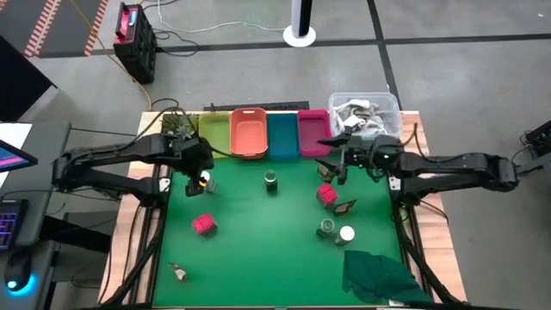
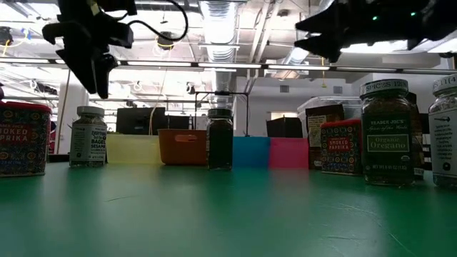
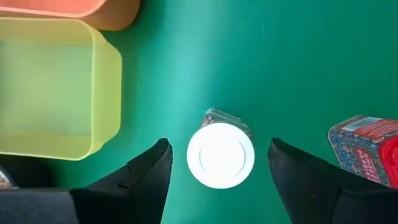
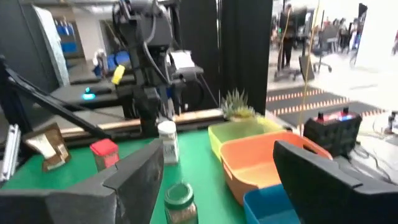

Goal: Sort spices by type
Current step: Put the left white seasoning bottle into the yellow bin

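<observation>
Near edge of the bench: a dark green cloth lies bunched at the near right corner; a small brown sachet sits toward the near left corner. Neither is in play just now.

Middle of the bench: a pink-red tin stands left of centre. On the right, a green-lidded jar and a white-capped jar stand just beside each other, with a dark sachet and a second red tin a little farther back.

Step in hand: the left gripper hangs straight over a white-capped jar on the left side of the bench, so I'd judge it is about to pick that jar up.

Left pincer: spread wide, one finger on each side of the white cap, touching nothing.

Doing it well: the cap sits close to centred between the fingers, slightly nearer one of them. Come straight down and close on the body below the cap so the jar stays upright; the neighbouring red tin is near enough to clip if the wrist drifts.

Right gripper: is moving, raised over the far right part of the bench, fingers apart, holding nothing.

Centre, farther back: a green-lidded jar stands alone.

Far edge: yellow tray, orange tray, blue tray and pink tray in a row; the yellow one is nearest the jar and looks empty in the left wrist view. A clear bin sits at the far right corner.
</observation>
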`<action>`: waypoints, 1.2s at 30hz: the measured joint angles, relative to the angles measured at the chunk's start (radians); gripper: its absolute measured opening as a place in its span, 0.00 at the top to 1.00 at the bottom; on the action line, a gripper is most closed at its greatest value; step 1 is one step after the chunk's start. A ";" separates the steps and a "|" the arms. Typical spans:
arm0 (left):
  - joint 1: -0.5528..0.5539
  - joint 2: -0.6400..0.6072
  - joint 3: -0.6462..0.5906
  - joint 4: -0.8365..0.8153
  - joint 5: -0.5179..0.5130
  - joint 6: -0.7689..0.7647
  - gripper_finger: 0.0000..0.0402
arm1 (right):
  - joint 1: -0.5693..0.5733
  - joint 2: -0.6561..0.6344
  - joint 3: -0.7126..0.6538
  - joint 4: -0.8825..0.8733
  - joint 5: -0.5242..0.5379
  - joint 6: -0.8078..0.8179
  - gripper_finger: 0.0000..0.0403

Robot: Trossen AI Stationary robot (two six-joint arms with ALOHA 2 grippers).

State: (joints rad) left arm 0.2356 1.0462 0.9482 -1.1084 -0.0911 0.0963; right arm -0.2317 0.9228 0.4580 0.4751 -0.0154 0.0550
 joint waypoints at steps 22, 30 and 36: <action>0.000 0.066 -0.001 -0.024 0.004 0.159 0.29 | 0.062 0.217 0.113 -0.001 -0.001 -0.030 0.19; 0.000 0.066 -0.015 -0.003 0.005 0.214 0.19 | 0.061 0.216 0.113 0.001 -0.001 -0.030 0.19; 0.000 0.070 -0.081 0.062 -0.012 0.218 0.18 | 0.061 0.216 0.113 0.001 -0.001 -0.030 0.19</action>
State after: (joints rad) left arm 0.2352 1.1166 0.8672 -1.0463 -0.1031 0.3141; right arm -0.1703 1.1393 0.5713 0.4759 -0.0162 0.0254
